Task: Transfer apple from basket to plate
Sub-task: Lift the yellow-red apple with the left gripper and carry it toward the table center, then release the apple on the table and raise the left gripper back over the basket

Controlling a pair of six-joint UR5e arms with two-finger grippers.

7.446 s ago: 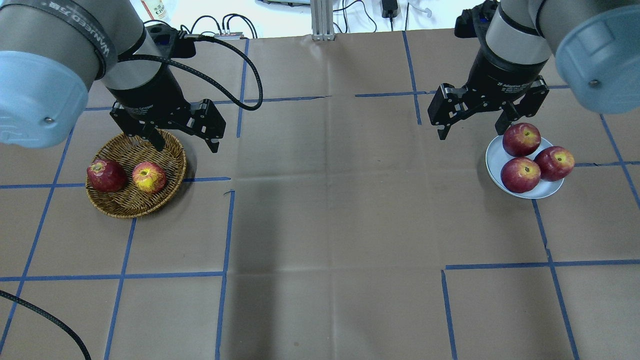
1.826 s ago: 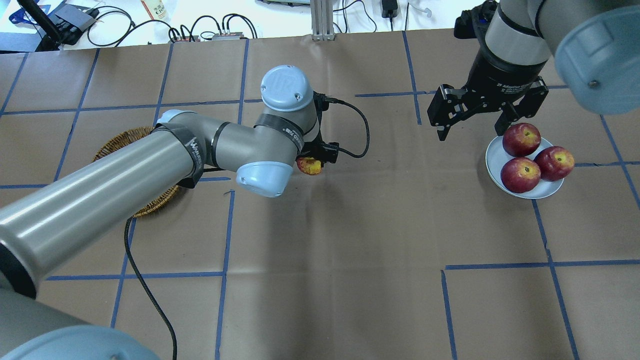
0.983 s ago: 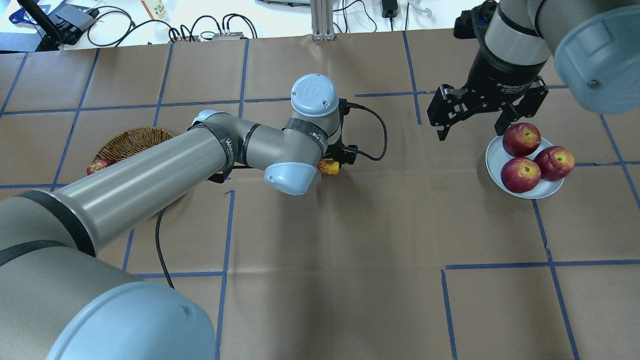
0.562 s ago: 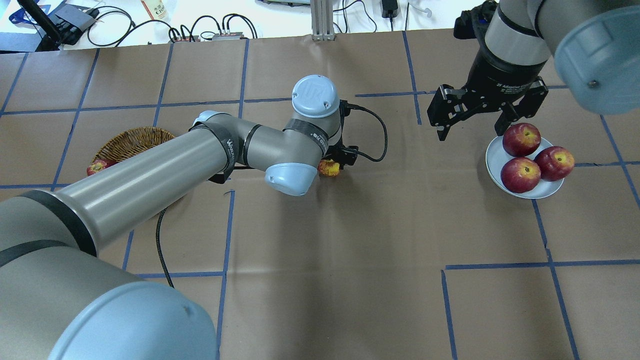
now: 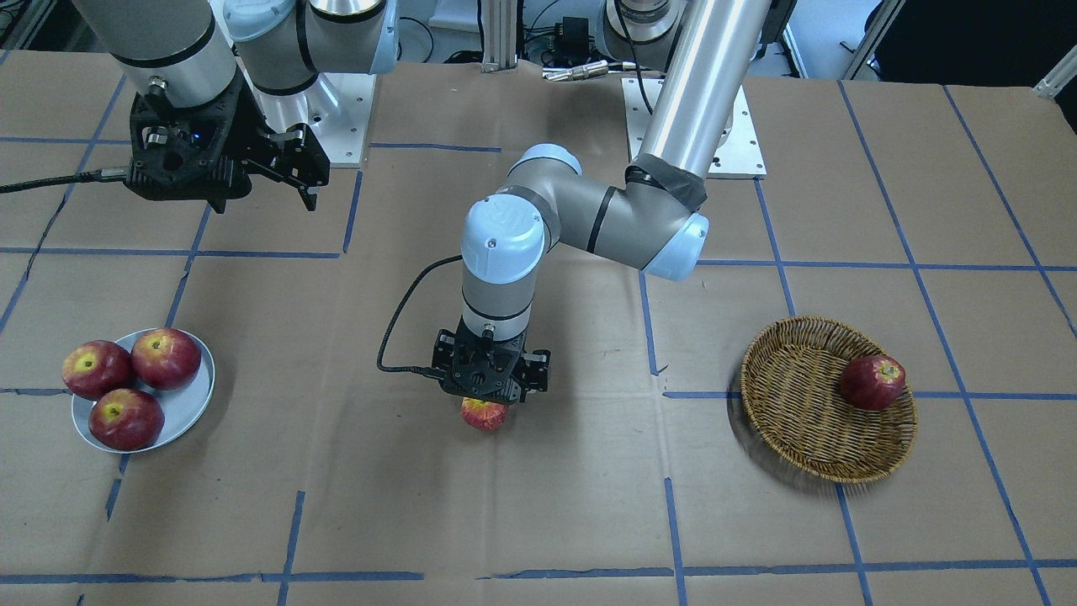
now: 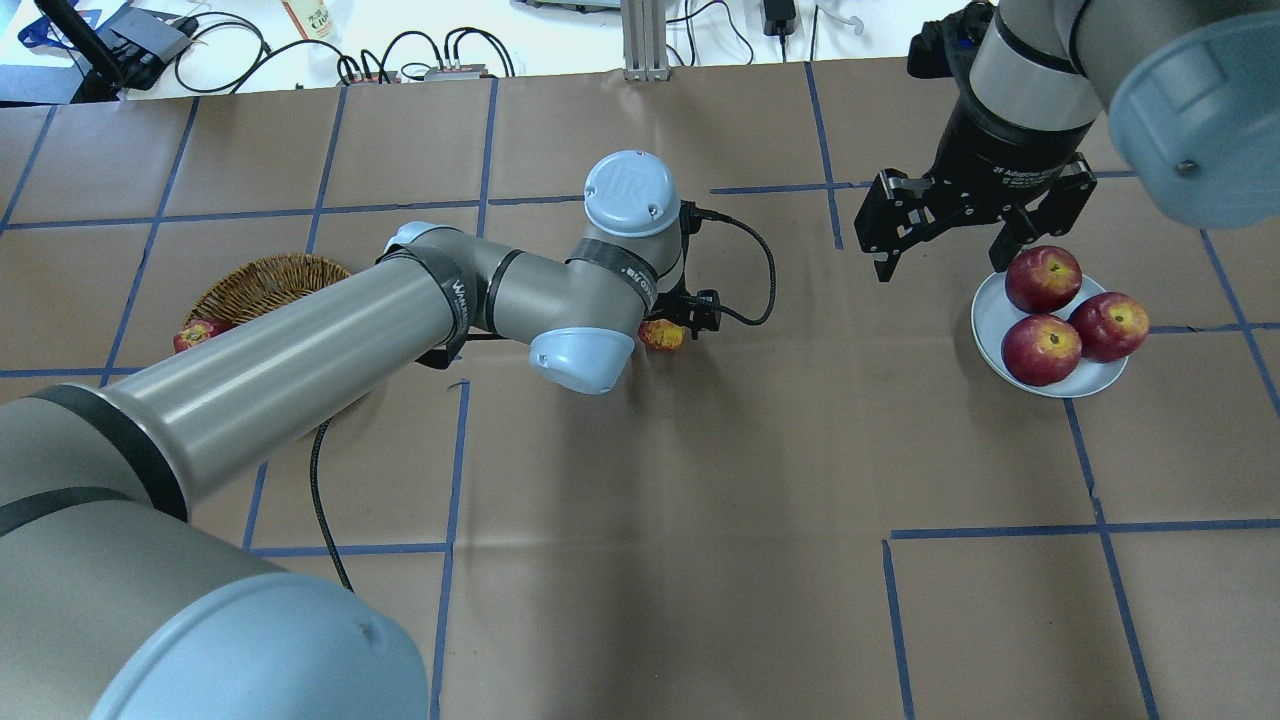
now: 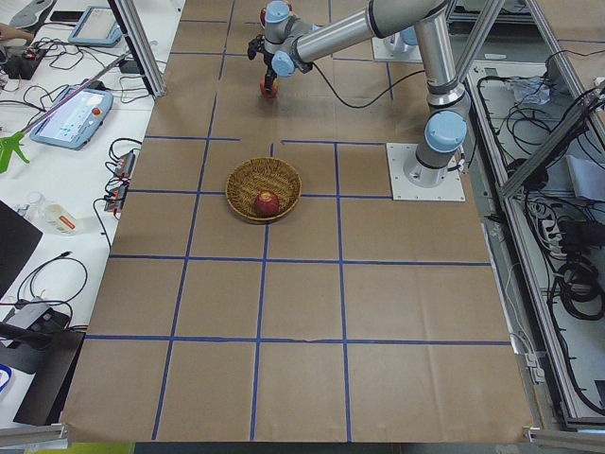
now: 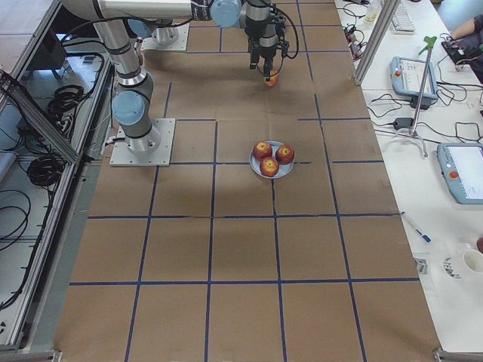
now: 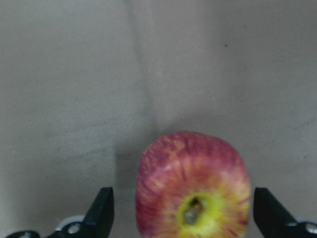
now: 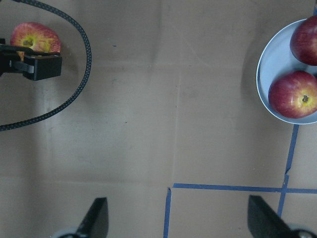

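Observation:
The apple (image 9: 193,186), pale red with a yellow patch at its stem, sits on the brown paper at mid-table (image 5: 484,414) (image 6: 663,335). My left gripper (image 5: 486,401) is straight over it. In the left wrist view its fingers (image 9: 104,210) flank the apple with small gaps, so it is open. The wicker basket (image 5: 791,421) (image 6: 270,280) lies behind the left arm. The grey-blue plate (image 6: 990,315) (image 5: 189,412) is far to the right. My right gripper (image 6: 941,267) is open and empty, hovering high above the table, to the left of the plate.
One dark red apple (image 5: 872,381) stays in the basket. Three dark red apples (image 6: 1041,349) fill most of the plate. A black cable (image 6: 745,270) loops off the left wrist. Blue tape lines grid the brown paper.
My left arm has carried the apple out of the basket to mid-table, and it is still moving now. The right arm has stayed still.

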